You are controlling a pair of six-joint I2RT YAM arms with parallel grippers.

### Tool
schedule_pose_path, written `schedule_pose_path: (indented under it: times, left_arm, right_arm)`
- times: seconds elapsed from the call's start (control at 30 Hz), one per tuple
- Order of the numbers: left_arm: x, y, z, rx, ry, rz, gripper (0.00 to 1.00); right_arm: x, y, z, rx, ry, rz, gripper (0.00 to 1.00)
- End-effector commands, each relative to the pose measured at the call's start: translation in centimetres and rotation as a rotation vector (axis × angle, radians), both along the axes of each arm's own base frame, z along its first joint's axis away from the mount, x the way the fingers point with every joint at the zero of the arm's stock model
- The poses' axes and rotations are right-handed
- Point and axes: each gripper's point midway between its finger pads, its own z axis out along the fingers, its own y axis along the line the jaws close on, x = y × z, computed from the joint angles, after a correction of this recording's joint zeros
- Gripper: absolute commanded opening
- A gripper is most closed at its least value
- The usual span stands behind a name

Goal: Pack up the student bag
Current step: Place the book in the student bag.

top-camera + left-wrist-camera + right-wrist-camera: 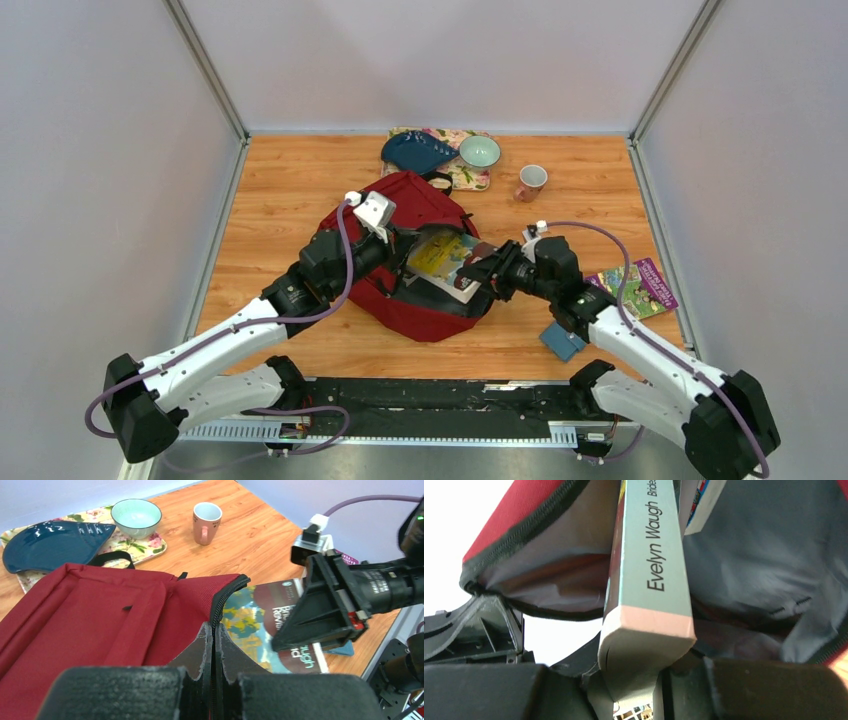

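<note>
Top external view: the student bag (400, 210) is laid at the middle of the worktop (300, 190), mouth turned toward 4 o'clock. The book (445, 258), clamped in the right gripper (484, 272), is aimed lengthwise toward 10 o'clock into that mouth, whose zipper edge (227, 592) is pinched by the closed left gripper (212, 637).

In the top view the left arm covers the near-left side of the student bag (415, 197), and the right arm hides part of a small blue item (560, 343). From the right wrist, the title on the book (651, 555) runs off the top edge; a second book (700, 502) shows only 1 corner. From the left wrist, the right gripper (287, 637) blocks some cover lettering.
</note>
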Motion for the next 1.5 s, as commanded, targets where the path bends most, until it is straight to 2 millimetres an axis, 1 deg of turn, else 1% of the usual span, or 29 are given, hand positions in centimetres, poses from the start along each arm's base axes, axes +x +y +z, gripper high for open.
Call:
schedule_pose_path:
  times: [0.0, 0.03, 0.1, 0.13, 0.17, 0.2, 0.23, 0.3, 0.33, 0.37, 0.43, 0.47, 0.53, 0.57, 0.6, 0.63, 0.67, 0.77, 0.83, 1.0, 1.07, 1.17, 1.2, 1.3, 1.33, 1.37, 1.4, 1.43, 1.47]
  left_arm:
    - [-0.6, -0.5, 7.0, -0.143, -0.153, -0.047, 0.0]
    - [-0.8, -0.5, 7.1, -0.143, -0.155, -0.05, 0.0]
    - [-0.7, -0.5, 7.1, -0.144, -0.154, -0.05, 0.0]
    - [-0.8, -0.6, 7.0, -0.143, -0.154, -0.056, 0.0]
    - [-0.8, -0.6, 7.1, -0.144, -0.155, -0.057, 0.0]
    - [-0.8, -0.7, 7.0, -0.146, -0.152, -0.06, 0.0]
    - [-0.8, -0.7, 6.9, -0.148, -0.146, -0.058, 0.0]
    - [-0.8, -0.8, 6.5, -0.143, -0.133, -0.059, 0.0]
    - [-0.7, -0.8, 6.4, -0.143, -0.127, -0.058, 0.0]
    - [-0.8, -0.8, 6.3, -0.144, -0.123, -0.06, 0.0]
    - [-0.8, -0.7, 6.1, -0.144, -0.111, -0.057, 0.0]
    - [-0.8, -0.6, 6.1, -0.147, -0.108, -0.052, 0.0]
    - [-0.8, -0.4, 5.8, -0.147, -0.097, -0.041, 0.0]
    - [-0.8, -0.4, 5.7, -0.149, -0.093, -0.041, 0.0]
    - [-0.8, -0.3, 5.5, -0.146, -0.086, -0.037, 0.0]
    - [-0.9, -0.3, 5.5, -0.149, -0.082, -0.035, 0.0]
    - [-0.8, -0.2, 5.3, -0.147, -0.078, -0.032, 0.0]
    - [-0.9, -0.1, 5.2, -0.146, -0.072, -0.029, 0.0]
    - [-1.0, -0.1, 5.0, -0.143, -0.064, -0.032, 0.0]
    - [-1.2, -0.1, 4.3, -0.147, -0.051, -0.035, 0.0]
    - [-1.3, -0.2, 4.0, -0.155, -0.04, -0.042, 0.0]
    - [-1.5, -0.5, 3.8, -0.158, -0.026, -0.057, 0.0]
    - [-1.4, -0.5, 3.7, -0.156, -0.024, -0.057, 0.0]
    - [-1.5, -0.4, 3.6, -0.15, -0.024, -0.054, 0.0]
    - [-1.5, -0.3, 3.5, -0.149, -0.023, -0.052, 0.0]
    - [-1.5, -0.3, 3.4, -0.147, -0.02, -0.052, 0.0]
    - [-1.5, -0.2, 3.4, -0.148, -0.022, -0.051, 0.0]
    - [-1.5, -0.3, 3.2, -0.145, -0.021, -0.052, 0.0]
    - [-1.5, -0.2, 3.1, -0.144, -0.02, -0.049, 0.0]
  right_arm:
    - [2.3, 2.6, 6.8, 0.199, -0.184, 0.022, 0.0]
    - [2.5, 2.9, 6.7, 0.206, -0.181, 0.018, 0.0]
    - [3.5, 3.4, 5.1, 0.191, -0.154, -0.006, 0.0]
    - [3.6, 3.9, 5.6, 0.219, -0.175, -0.006, 0.0]
    - [4.0, 4.4, 4.3, 0.204, -0.153, -0.01, 0.0]
    - [4.5, 4.8, 4.2, 0.206, -0.161, -0.022, 0.0]
    - [4.5, 5.5, 4.6, 0.225, -0.181, -0.011, 0.0]
    - [5.4, 6.9, 3.0, 0.201, -0.152, -0.015, 0.0]
    - [5.3, 7.8, 3.2, 0.217, -0.165, -0.005, 0.0]
    - [5.6, 8.5, 1.6, 0.196, -0.133, -0.012, 0.0]
    - [6.5, 9.4, 1.4, 0.195, -0.145, -0.059, 0.0]
    - [7.0, 10.0, -0.2, 0.163, -0.124, -0.069, 0.0]
    - [8.0, 11.5, 0.1, 0.158, -0.137, -0.088, 0.0]
    - [8.7, 12.2, -1.5, 0.131, -0.12, -0.095, 0.0]
    - [9.3, 12.6, -1.8, 0.133, -0.104, -0.117, 0.0]
    - [9.8, 13.5, -1.3, 0.154, -0.113, -0.122, 0.0]
    - [10.4, 13.9, -2.6, 0.141, -0.099, -0.139, 0.0]
    - [12.3, 14.1, -4.5, 0.08, -0.099, -0.227, 0.04]
    - [12.6, 14.0, -5.6, 0.048, -0.087, -0.242, 0.08]
    - [12.1, 10.5, -9.2, -0.094, -0.078, -0.333, 0.13]
    - [12.4, 10.0, -9.6, -0.104, -0.087, -0.348, 0.15]
    - [12.4, 11.0, -10.5, -0.122, -0.069, -0.297, 0.25]
    - [12.2, 11.6, -10.4, -0.116, -0.068, -0.264, 0.33]
    - [11.8, 11.2, -9.6, -0.114, -0.118, -0.223, 0.52]
    - [11.6, 10.4, -10.2, -0.139, -0.114, -0.22, 0.57]
    - [11.5, 10.0, -9.0, -0.138, -0.14, -0.215, 0.62]
    - [11.3, 9.4, -9.0, -0.163, -0.146, -0.214, 0.84]
    - [10.7, 8.3, -10.2, -0.228, -0.113, -0.214, 0.87]
    - [10.7, 7.8, -9.0, -0.233, -0.134, -0.22, 0.87]
